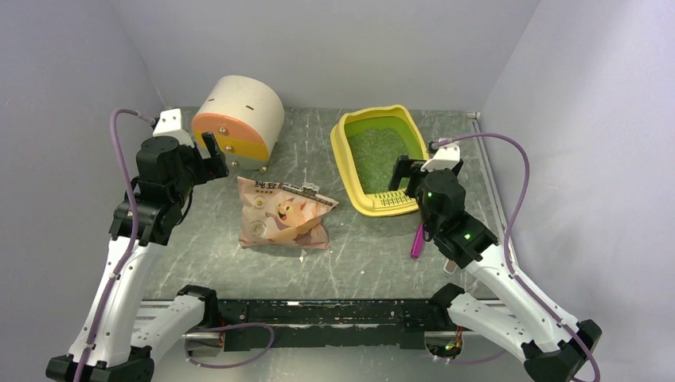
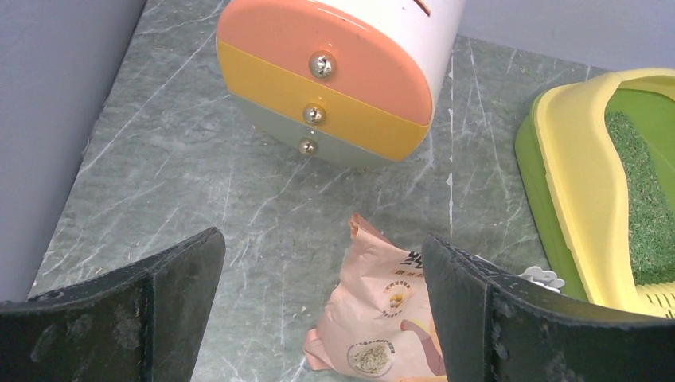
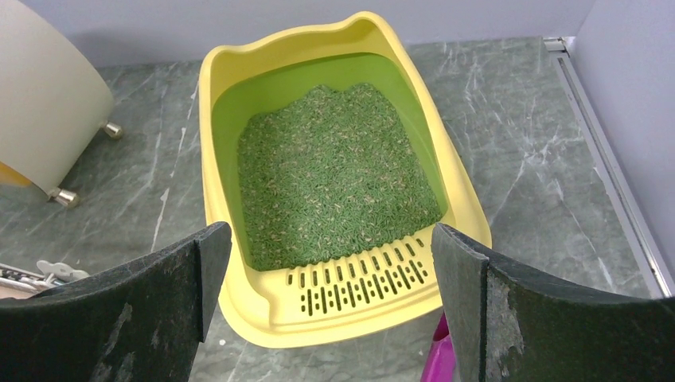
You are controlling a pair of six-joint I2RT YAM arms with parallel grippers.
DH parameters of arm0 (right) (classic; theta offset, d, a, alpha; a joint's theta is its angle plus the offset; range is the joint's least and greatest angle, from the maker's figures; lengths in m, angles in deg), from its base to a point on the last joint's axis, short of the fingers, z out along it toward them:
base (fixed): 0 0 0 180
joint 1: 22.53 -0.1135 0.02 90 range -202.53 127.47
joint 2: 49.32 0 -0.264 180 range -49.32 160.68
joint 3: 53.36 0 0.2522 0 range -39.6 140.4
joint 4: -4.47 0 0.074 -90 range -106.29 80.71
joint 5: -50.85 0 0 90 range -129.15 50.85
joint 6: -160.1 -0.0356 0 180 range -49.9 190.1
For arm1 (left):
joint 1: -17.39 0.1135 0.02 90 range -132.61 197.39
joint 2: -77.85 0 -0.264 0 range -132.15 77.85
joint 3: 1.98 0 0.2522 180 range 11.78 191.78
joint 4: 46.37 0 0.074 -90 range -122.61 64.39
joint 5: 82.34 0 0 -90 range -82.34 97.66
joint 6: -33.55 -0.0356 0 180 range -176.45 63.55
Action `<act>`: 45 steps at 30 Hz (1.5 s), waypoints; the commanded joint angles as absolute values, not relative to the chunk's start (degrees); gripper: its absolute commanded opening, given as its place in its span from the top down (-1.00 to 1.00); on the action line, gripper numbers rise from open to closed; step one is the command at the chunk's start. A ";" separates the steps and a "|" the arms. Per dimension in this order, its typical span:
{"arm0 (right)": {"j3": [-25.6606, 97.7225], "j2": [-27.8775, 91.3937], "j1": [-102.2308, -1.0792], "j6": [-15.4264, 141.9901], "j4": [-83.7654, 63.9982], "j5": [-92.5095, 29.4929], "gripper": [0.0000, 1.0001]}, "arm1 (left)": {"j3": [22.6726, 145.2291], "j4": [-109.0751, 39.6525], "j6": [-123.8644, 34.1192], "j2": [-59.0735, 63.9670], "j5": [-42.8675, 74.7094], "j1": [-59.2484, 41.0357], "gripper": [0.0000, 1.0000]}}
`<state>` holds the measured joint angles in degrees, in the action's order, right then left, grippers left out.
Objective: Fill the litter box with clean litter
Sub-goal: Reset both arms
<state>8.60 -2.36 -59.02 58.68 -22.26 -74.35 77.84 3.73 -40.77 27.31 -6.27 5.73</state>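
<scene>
Left claw [image 2: 318, 247]: my two dark fingers stand wide apart with nothing between them. I hold it above the left side of the grey-green marbled desk [image 1: 366, 255], facing the drum and the bag.
Right claw [image 3: 330, 231]: my fingers are spread wide here too, and it is empty. It hangs over the near end of the tray, looking down into it.
Litter box: the yellow plastic tray with the raised rim and lime-green inner pan [image 3: 358, 314] sits on the desk at the back right, slotted lip towards me.
Clean litter: small pale green granules [image 3: 334, 175] lie in a loose layer across the floor of the pan.
Bag: the pink printed pouch with a cartoon cat [image 1: 282, 215] lies flat between my arms, left of the tray and not touching it.
Drum: the cream cylindrical container [image 1: 239, 119] lies on its side at the back left, its orange-and-yellow face and three metal knobs turned towards my left claw.
Scoop: a magenta plastic scoop [image 1: 417, 240] lies just beside the tray's near end, partly hidden under my right arm.
</scene>
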 commanded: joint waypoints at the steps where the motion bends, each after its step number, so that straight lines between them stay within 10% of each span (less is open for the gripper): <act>1: 9.88 -3.08 -59.18 59.20 -22.57 -75.28 -1.00 | 78.89 3.85 -40.61 27.94 -6.64 5.97 -0.94; 45: 9.18 -1.59 -59.18 57.40 -20.68 -77.13 -1.00 | 79.13 2.97 -40.08 26.27 -5.65 5.97 -0.94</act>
<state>8.65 -1.23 -59.02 58.24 -22.48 -76.08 77.84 3.73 -40.55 26.50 -6.21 5.73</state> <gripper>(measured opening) 0.997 0.971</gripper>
